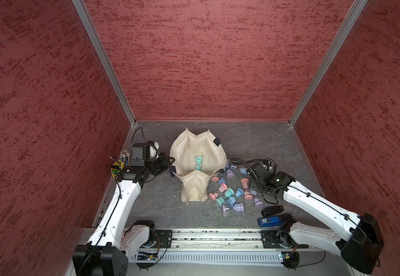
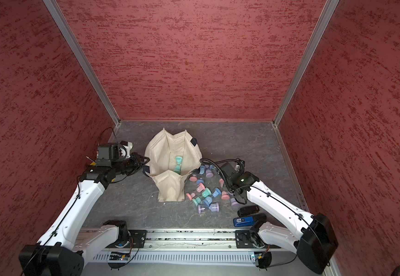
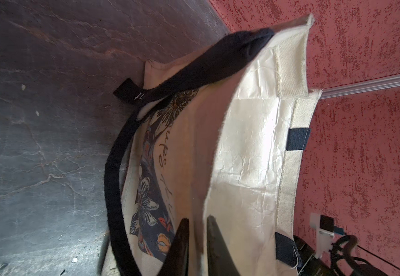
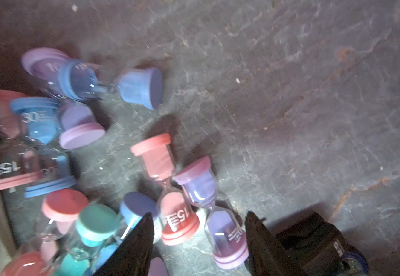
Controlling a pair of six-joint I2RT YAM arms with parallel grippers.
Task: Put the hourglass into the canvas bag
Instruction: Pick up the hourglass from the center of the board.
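Hourglass (image 1: pixel 198 163), teal, lay inside canvas bag (image 1: pixel 182 150); left gripper (image 3: pixel 197 218) pinched its nine-o'clock rim; right gripper (image 4: pixel 199 215), jaws apart, hovered over purple hourglass (image 4: pixel 223 229) at four o'clock.

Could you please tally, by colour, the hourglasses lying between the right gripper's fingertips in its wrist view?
pink hourglass: 1
purple hourglass: 1
Total: 2, both lying on the table inside the right gripper, untouched by its fingers.

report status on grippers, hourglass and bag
Left gripper pinched on canvas bag rim. Right gripper open over red hourglass and purple hourglass. Both under its jaws, may grab two. One teal hourglass already in bag.
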